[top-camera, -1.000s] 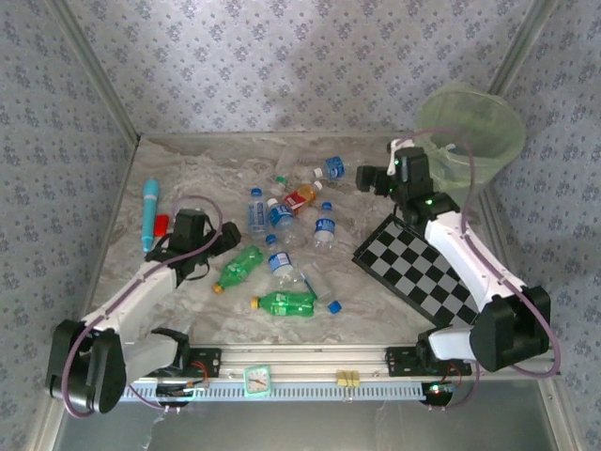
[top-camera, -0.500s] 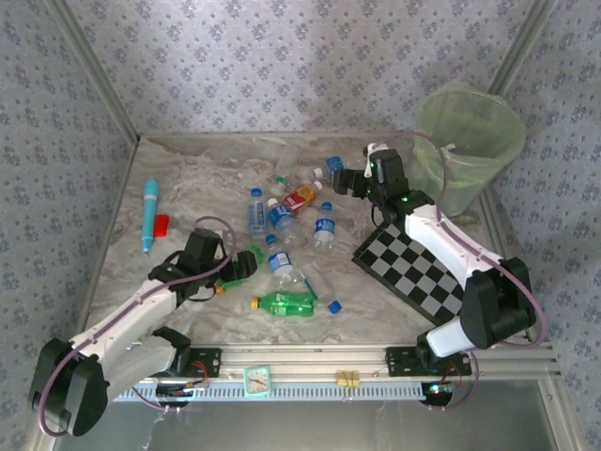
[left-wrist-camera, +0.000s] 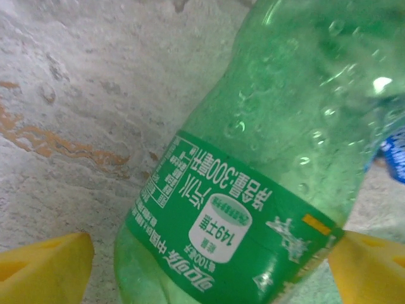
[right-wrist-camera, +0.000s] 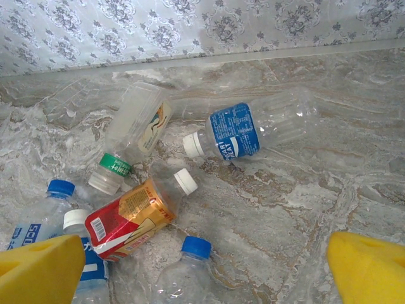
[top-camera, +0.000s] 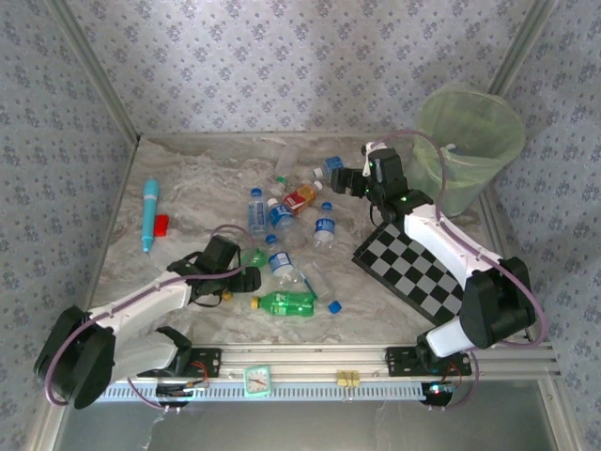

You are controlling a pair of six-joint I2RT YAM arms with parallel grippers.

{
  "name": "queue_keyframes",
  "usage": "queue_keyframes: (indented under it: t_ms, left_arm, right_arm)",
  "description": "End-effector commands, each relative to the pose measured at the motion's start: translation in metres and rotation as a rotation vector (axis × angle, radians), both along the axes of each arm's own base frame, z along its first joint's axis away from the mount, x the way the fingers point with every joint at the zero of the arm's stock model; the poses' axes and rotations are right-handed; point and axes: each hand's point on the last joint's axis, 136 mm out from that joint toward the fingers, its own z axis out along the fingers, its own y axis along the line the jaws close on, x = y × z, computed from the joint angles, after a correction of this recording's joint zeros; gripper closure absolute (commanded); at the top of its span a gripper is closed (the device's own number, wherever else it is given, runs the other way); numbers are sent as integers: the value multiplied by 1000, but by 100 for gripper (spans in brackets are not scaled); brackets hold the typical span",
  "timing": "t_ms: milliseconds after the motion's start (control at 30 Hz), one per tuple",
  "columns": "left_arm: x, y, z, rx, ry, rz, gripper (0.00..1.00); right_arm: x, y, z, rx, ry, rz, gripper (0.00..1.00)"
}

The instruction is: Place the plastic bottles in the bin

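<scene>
Left wrist: L arm (top-camera: 150, 299) low, fingers (left-wrist-camera: 44, 269) apart astride green bottle (left-wrist-camera: 253, 177); R fingers (right-wrist-camera: 38, 269) apart.

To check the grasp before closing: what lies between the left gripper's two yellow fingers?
A green bottle with a green label lies between the fingers of the open left gripper; the left wrist view shows it.

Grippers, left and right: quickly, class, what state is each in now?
Left gripper: open, straddling a green bottle, not yet clamped.
Right gripper: open, holding nothing.
</scene>
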Motion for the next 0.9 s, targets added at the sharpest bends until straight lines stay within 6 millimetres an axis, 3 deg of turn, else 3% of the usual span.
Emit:
queue_keyframes:
  t_ms: [0, 167, 567, 733, 867]
  left_arm:
    - [8, -7, 4, 10, -24, -31, 9]
    - [9, -9, -3, 24, -6, -41, 17]
    - [10, -12, -4, 23, -9, -58, 46]
    - [12, -8, 1, 27, -32, -32, 53]
    - [23, -9, 19, -7, -102, 7, 54]
  right_arm:
    - [3, 6, 6, 18, -8, 9, 0]
    - [3, 5, 3, 11, 0, 8, 0]
    - [2, 3, 1, -1, 2, 3, 0]
    - [1, 5, 2, 8, 4, 11, 0]
    - [1, 7, 4, 22, 8, 19, 0]
